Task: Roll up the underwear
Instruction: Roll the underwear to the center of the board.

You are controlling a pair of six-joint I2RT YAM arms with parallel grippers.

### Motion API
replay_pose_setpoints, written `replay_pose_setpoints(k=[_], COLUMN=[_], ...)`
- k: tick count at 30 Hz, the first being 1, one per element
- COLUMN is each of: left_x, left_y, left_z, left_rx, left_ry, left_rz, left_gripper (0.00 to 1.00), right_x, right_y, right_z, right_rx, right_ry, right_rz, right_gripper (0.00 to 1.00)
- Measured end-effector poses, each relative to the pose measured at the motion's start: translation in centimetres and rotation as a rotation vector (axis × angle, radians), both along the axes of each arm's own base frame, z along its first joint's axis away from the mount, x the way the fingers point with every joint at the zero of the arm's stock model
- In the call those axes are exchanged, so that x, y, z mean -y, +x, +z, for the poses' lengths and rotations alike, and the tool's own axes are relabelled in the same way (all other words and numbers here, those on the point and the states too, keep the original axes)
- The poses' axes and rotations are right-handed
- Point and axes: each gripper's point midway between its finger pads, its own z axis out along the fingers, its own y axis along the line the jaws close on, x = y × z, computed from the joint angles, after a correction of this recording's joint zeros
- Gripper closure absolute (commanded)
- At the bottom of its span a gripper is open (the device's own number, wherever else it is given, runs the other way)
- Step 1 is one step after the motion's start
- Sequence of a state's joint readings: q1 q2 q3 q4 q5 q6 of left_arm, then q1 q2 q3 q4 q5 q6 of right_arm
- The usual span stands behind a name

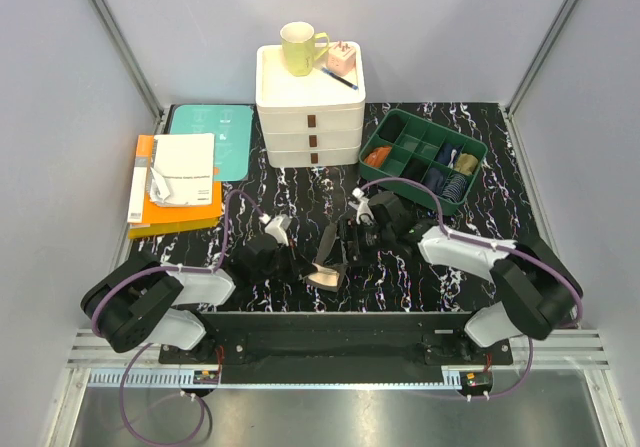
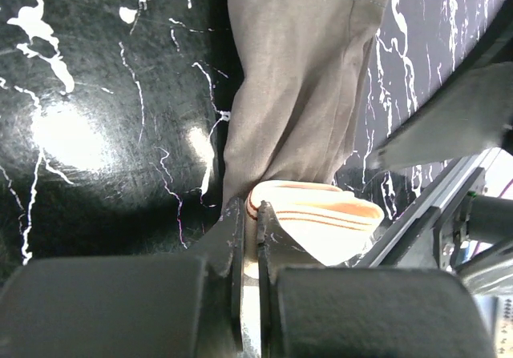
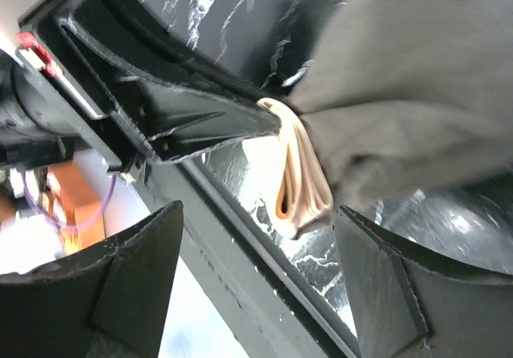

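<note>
The olive-brown underwear (image 1: pixel 328 259) lies folded into a long strip near the table's front edge, between my two arms. In the left wrist view its cloth (image 2: pixel 304 94) runs away from the camera, and its beige waistband (image 2: pixel 325 212) with thin orange stripes is doubled over at the near end. My left gripper (image 2: pixel 250 214) is shut on an edge of that waistband. My right gripper (image 3: pixel 256 214) stands open just beside the folded waistband (image 3: pixel 304 183), with nothing between its fingers. The left gripper's dark fingers (image 3: pixel 188 114) pinch the band from the other side.
A white drawer unit (image 1: pixel 310 117) with a yellow-green mug (image 1: pixel 298 47) stands at the back centre. A green divided tray (image 1: pixel 402 127) of sock bundles sits at the back right. Books and papers (image 1: pixel 175 182) lie at the left. The metal front rail (image 3: pixel 240 246) runs close under the waistband.
</note>
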State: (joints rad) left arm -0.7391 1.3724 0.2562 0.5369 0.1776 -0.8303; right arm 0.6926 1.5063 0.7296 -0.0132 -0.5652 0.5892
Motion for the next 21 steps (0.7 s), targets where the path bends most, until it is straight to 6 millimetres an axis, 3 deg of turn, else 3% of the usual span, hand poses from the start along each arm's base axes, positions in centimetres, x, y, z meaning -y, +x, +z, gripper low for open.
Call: replay_pose_setpoints(k=[4,10,21], left_x=[0.0,0.1,0.4], left_y=[0.0,-0.1,-0.6], left_z=[0.0,0.0,0.0], left_rx=[-0.024,-0.049,-0.069], left_ry=[-0.010,-0.022,-0.032], left_rz=[0.022,0.043,0.044], left_gripper=[1.00,1.00,1.00], right_x=[1.7,4.1,2.1], right_y=[-0.2,-2.9,-1.4], right_z=[-0.1,-3.7,-3.5], right_rx=[-0.012,-0.119,-0.079], right_ry=[-0.033,-0.063,0.064], right_rz=[-0.124,-0.213,-0.231], right_gripper=[0.17,0.17,0.22])
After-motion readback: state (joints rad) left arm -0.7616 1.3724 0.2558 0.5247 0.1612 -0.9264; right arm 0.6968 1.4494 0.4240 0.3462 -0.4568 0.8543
